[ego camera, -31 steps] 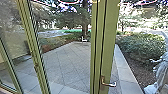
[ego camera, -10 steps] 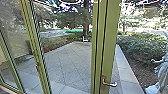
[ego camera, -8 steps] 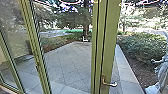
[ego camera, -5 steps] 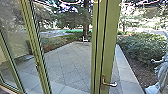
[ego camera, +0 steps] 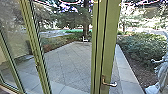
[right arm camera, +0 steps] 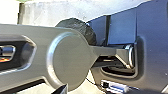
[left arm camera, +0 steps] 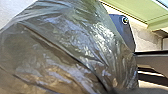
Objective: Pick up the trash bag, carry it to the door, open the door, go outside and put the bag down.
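Beyond the green-framed glass, a paved terrace stretches off toward a tree trunk, with a pale border of slabs running along one side and a leafy bush growing over bare soil past that border. In the head view the door's upright green frame stands right of centre, its metal lever handle sticking out level toward the right. Farther left, a slimmer green post leans slightly, with glass beside it. At the right edge is what looks like a person, pale and cut off by the edge, with a whitish shoe near the ground. The trash bag is up close at the left wrist camera, dark, shiny and somewhat see-through, with long creases drawing together low down and brownish contents dimly visible through the plastic. In the right wrist view, dark crinkled plastic pokes out behind the rounded grey joint of the robot's arm. How far open the left hand is, and whether it grips the bag, cannot be told; nor can the right hand's opening or whether it has hold of anything.
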Robot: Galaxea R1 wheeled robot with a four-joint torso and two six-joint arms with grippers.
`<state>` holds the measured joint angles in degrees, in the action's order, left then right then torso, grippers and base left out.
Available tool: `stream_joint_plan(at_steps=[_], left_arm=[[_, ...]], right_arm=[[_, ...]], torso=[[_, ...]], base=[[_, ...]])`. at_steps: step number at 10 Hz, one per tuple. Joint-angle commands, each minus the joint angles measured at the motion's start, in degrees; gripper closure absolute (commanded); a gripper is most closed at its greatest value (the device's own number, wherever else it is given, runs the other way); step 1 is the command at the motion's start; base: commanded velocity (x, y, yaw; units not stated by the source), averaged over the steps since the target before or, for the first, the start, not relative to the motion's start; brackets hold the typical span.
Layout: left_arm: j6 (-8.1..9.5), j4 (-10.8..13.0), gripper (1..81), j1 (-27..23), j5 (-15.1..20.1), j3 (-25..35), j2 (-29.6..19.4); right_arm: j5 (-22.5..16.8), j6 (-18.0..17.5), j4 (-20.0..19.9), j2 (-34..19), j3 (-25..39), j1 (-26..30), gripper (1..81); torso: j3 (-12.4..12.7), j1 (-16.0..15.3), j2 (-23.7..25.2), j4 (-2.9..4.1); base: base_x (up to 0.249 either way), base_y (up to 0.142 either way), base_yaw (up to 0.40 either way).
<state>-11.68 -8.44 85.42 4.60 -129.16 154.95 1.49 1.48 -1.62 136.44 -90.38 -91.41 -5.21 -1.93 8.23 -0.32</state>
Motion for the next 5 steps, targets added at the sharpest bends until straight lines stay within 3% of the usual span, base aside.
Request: stream_joint_plan(at_steps=[1,5], left_arm=[[0.16,-0.53,81.1,-3.37,3.67,0.75,-0.96],[0.16,-0.7,81.1,-3.63,3.58,0.66,-0.43]], right_arm=[[0.71,0.37,-0.49,-14.15,17.35,1.0,1.0],[3.87,0.55,-0.4,-27.3,30.78,2.4,1.0]], torso=[[0.0,0.0,0.0,0.0],[0.0,0.0,0.0,0.0]], base=[[0.0,0.0,0.0],[0.0,0.0,0.0]])
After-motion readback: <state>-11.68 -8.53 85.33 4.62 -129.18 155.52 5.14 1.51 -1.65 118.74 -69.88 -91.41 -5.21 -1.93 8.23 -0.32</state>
